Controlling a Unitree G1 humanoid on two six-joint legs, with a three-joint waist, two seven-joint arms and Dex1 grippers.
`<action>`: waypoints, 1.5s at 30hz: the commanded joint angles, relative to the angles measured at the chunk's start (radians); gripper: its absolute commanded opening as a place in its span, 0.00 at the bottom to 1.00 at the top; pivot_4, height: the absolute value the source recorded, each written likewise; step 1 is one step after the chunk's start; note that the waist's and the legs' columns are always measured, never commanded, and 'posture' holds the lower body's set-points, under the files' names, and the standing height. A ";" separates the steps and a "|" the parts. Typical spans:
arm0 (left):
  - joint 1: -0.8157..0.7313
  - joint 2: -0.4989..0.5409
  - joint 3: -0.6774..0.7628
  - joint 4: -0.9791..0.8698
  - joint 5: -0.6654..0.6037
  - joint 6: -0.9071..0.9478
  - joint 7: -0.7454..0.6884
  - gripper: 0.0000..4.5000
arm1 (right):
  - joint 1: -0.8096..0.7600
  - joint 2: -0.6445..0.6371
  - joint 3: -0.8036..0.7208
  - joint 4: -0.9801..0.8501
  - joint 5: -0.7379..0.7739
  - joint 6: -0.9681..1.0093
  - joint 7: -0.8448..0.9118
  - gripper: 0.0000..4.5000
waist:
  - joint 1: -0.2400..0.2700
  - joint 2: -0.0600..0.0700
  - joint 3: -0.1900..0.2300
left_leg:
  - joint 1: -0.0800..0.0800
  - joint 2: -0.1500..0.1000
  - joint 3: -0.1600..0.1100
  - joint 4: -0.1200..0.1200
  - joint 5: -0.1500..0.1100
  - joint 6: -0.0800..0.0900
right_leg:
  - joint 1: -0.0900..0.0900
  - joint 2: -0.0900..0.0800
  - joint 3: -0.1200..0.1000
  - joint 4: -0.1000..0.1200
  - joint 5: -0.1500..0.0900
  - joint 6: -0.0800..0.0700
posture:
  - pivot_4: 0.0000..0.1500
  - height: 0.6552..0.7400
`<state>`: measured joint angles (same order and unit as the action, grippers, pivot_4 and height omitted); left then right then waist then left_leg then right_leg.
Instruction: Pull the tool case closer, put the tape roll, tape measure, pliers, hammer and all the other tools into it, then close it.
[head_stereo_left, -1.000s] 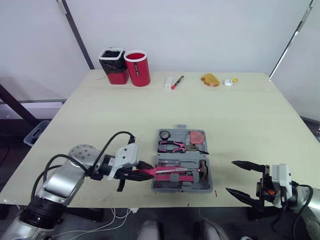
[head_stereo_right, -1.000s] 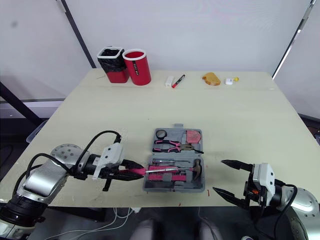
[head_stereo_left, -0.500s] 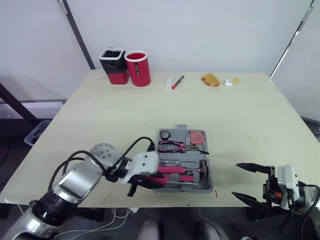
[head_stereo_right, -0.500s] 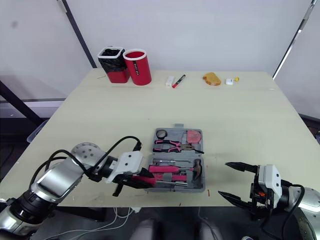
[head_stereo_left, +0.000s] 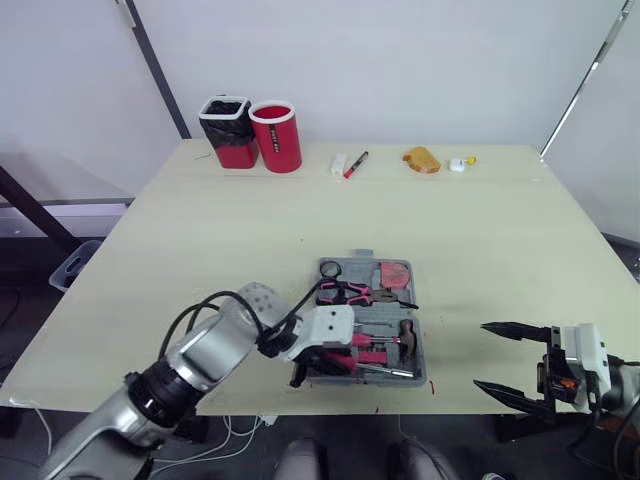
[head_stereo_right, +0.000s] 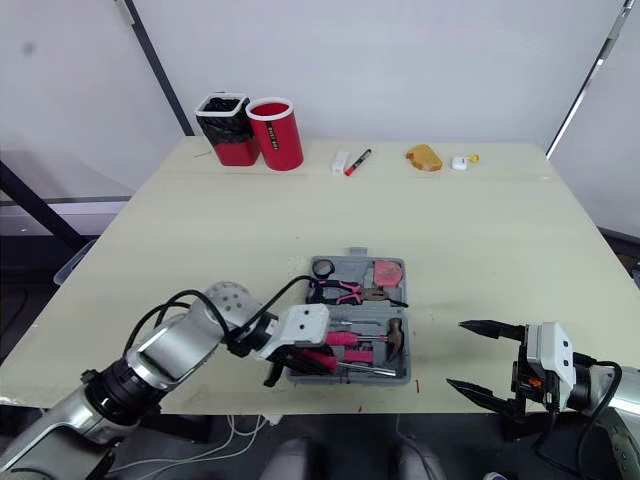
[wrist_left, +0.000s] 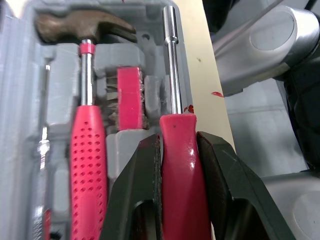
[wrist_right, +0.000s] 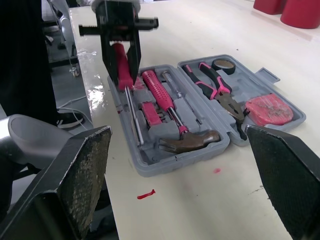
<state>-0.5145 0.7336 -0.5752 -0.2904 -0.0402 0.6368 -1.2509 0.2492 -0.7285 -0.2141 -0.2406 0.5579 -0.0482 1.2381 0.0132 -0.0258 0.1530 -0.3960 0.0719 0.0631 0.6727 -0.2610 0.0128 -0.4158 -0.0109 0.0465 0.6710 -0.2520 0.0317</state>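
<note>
The left tool (wrist_left: 178, 150) is clamped on the red handle of a screwdriver (wrist_left: 172, 90), with one black finger on each side of the handle. The bare metal shaft of the screwdriver runs along the groove of the tool case (head_stereo_left: 421, 350) that is nearest to the front edge of the counter (head_stereo_left: 480, 230). I cannot tell if the screwdriver sits fully in this groove. Just beside it in the same half lies a small red block (wrist_left: 130, 97), and then the hammer (wrist_left: 86, 125) with a dotted red handle and a dark steel head. The case is grey moulded plastic and lies open and flat near the front edge of the counter. In its far half are the pliers (head_stereo_left: 350, 293) with pink and black handles, the pink tape measure (head_stereo_left: 394, 274) and the black tape roll (head_stereo_left: 330, 268). The right tool (head_stereo_left: 480, 355) hangs over the counter near its front edge, to the right of the case and well apart from it; its two fingers are spread wide and hold nothing. At the far edge of the counter stand a red cup (head_stereo_left: 276, 137) and a red bin with a black liner (head_stereo_left: 228, 130).
</note>
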 joint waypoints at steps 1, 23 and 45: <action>-0.026 -0.017 -0.015 -0.011 0.010 0.048 0.013 0.14 | 0.002 -0.007 -0.037 -0.036 0.017 -0.007 -0.003 1.00 | 0.000 0.000 0.000 | 0.000 0.000 0.000 0.000 0.000 0.000 | 0.000 0.000 0.000 0.000 0.000 0.000 | 1.00 1.00; -0.044 -0.098 -0.082 0.031 0.039 0.100 0.056 0.14 | 0.008 0.017 -0.023 -0.051 -0.002 -0.021 -0.041 1.00 | 0.001 0.000 0.000 | 0.000 0.000 -0.001 0.000 0.000 0.000 | 0.000 0.000 0.000 0.000 0.002 -0.003 | 1.00 1.00; -0.030 -0.056 -0.027 0.006 -0.005 0.064 0.019 0.45 | 0.006 0.041 -0.004 -0.043 -0.018 -0.031 -0.045 1.00 | 0.000 0.000 0.000 | -0.001 -0.001 -0.002 0.001 0.000 0.000 | 0.000 0.001 0.000 0.000 0.002 -0.003 | 1.00 1.00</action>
<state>-0.5352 0.6700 -0.6342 -0.2531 -0.0161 0.7253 -1.2093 0.2573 -0.6883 -0.2081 -0.2643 0.5323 -0.0586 1.1921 0.0130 -0.0254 0.1528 -0.3968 0.0713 0.0614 0.6739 -0.2609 0.0128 -0.4154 -0.0102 0.0470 0.6712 -0.2502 0.0288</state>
